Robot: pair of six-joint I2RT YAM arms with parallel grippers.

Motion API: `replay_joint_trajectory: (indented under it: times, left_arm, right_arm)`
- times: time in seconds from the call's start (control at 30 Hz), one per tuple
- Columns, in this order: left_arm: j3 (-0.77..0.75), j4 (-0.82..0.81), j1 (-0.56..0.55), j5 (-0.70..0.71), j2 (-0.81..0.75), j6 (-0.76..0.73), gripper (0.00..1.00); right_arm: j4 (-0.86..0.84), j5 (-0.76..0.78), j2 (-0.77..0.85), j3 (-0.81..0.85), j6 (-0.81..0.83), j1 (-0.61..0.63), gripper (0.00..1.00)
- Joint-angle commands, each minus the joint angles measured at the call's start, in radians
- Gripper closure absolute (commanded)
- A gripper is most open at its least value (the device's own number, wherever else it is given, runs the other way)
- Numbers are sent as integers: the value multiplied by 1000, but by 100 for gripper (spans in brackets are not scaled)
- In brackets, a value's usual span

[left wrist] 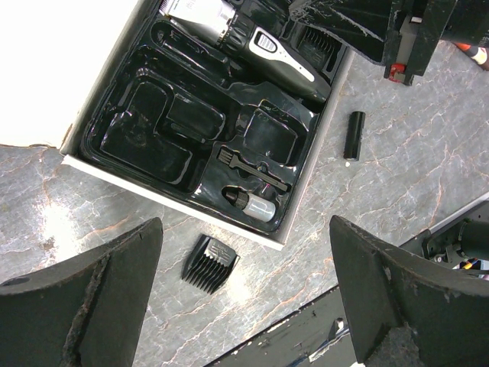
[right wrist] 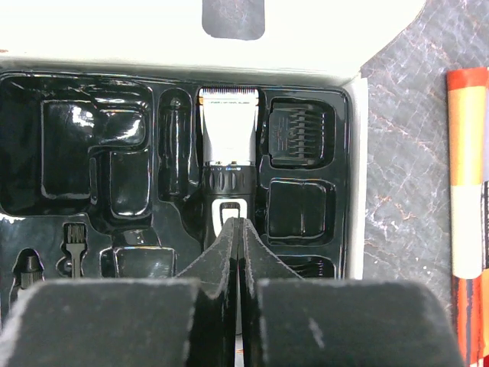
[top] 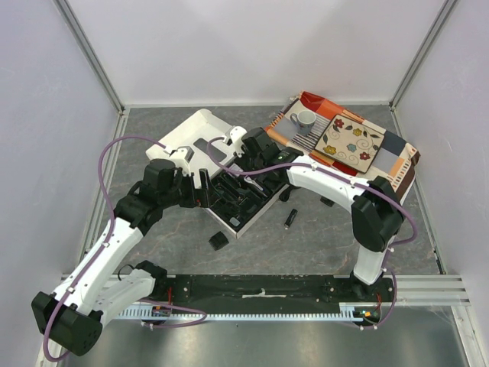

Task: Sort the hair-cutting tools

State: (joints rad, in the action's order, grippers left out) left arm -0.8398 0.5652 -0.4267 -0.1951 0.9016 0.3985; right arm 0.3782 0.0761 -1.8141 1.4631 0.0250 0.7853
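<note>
The black-and-silver clipper (right wrist: 225,145) lies in its slot in the black tray (right wrist: 92,183) of the open white box (top: 200,131); it also shows in the left wrist view (left wrist: 260,42). One comb attachment (right wrist: 299,131) sits in a tray slot. Another comb attachment (left wrist: 210,262) lies on the table in front of the box, also seen from above (top: 219,240). My right gripper (right wrist: 235,225) is shut and empty, its tips just over the clipper's switch. My left gripper (left wrist: 244,306) is open and empty, above the loose comb. Purple cables show along both my arms.
A small black cylinder (left wrist: 353,135) lies on the table right of the box. A brush (left wrist: 252,168) and a small bottle (left wrist: 256,204) sit in the tray. A patterned cloth with a cup (top: 304,120) and a plate (top: 349,144) is at the back right.
</note>
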Motion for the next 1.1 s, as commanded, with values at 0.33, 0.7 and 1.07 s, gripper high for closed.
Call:
replay_joint_trajectory:
  times: [0.33, 0.7, 1.07]
  left_arm:
    - [-30, -47, 3, -29, 20, -36, 4]
    - [-1, -59, 3, -40, 10, -29, 5]
    - [-73, 1, 3, -18, -36, -46, 5]
  right_arm:
    - [-59, -32, -108, -41, -74, 2, 100]
    - [-58, -38, -101, -60, -89, 2, 100]
    - [70, 103, 154, -23, -190, 5, 60]
